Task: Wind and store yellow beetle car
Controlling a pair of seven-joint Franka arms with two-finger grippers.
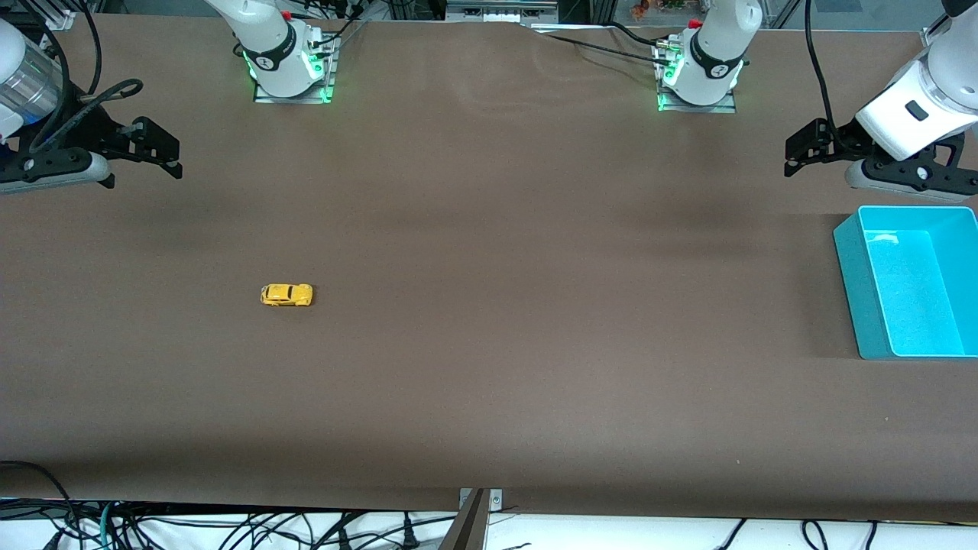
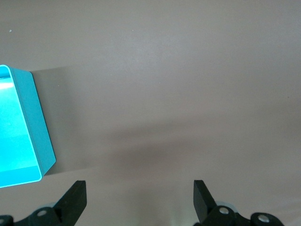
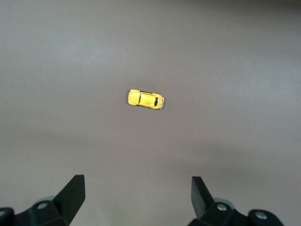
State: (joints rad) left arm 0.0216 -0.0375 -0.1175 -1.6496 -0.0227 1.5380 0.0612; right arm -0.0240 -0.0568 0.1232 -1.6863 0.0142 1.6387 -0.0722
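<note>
The yellow beetle car (image 1: 286, 295) stands on its wheels on the brown table, toward the right arm's end. It also shows in the right wrist view (image 3: 146, 99), well apart from the fingers. My right gripper (image 1: 157, 149) hangs open and empty over the table's edge at the right arm's end; its open jaws show in the right wrist view (image 3: 137, 184). My left gripper (image 1: 802, 153) hangs open and empty over the table at the left arm's end, beside the bin; its jaws show in the left wrist view (image 2: 138, 188).
An open turquoise bin (image 1: 856, 290) with nothing in it sits at the left arm's end of the table; its wall shows in the left wrist view (image 2: 40, 127). Cables hang past the table edge nearest the front camera.
</note>
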